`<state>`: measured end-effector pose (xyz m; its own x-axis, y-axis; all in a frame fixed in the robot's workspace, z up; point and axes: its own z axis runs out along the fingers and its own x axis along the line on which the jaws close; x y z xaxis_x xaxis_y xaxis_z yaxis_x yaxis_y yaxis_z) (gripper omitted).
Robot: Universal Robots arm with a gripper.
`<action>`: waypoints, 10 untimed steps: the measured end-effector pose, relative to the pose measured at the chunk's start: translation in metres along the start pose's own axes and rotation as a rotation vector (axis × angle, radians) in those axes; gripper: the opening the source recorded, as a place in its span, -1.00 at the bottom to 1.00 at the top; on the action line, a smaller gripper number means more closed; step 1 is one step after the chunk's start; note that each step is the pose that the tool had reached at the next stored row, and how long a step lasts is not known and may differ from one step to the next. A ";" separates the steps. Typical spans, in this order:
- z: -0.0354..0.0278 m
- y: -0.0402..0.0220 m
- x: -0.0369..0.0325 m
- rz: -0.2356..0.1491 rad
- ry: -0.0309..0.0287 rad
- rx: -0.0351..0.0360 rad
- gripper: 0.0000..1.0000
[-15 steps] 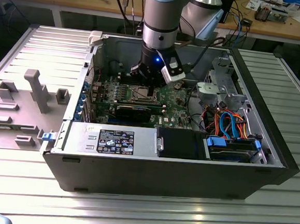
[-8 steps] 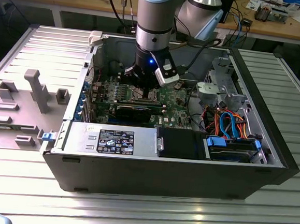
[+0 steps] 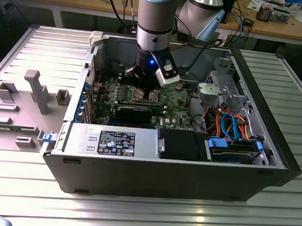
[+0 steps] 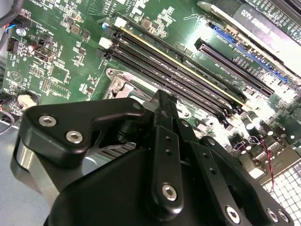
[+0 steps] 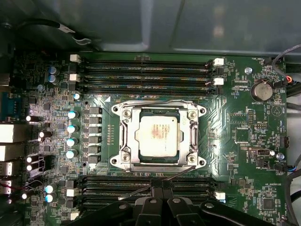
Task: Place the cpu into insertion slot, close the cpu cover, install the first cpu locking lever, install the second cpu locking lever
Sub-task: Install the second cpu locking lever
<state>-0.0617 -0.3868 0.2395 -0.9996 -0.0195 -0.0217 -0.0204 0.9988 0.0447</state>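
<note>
Claw (image 5: pixel 160 186) of black linked metal is hanging low inside the open black computer case (image 3: pixel 177 172), its fingertips (image 4: pixel 162 101) pressed together with nothing visibly clamped between them. In the first wrist view the tips are sitting just at the near edge of the square silver-rimmed insertion slot (image 5: pixel 159 135), over the long black memory slots (image 5: pixel 146 190) bordering that side. The small flat square cpu (image 5: pixel 157 133) with plain silver-grey top is lying seated in the slot, directly ahead of the claw tips. The thin silver metal cpu cover (image 5: pixel 126 134), a frame with a square cut-out, is lying flat around the chip. One thin wire locking lever (image 5: pixel 141 190) is running slantwise from the slot's corner toward the claw tips; whether they touch it cannot be told. In the exterior view the arm is standing upright over the green circuit board (image 3: pixel 175 102), and the case is resting on a ribbed grey metal desk (image 3: pixel 143 212).
</note>
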 end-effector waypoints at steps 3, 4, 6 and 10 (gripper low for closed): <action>0.0000 0.0000 0.0001 0.000 0.0000 0.0001 -0.79; 0.0000 0.0000 0.0001 0.000 0.0000 0.0001 -0.79; 0.0000 0.0000 0.0002 0.000 0.0000 0.0001 -0.79; 0.0017 -0.0002 0.0002 0.002 0.0069 -0.0009 -0.79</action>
<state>-0.0619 -0.3869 0.2378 -0.9997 -0.0176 -0.0147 -0.0183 0.9988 0.0456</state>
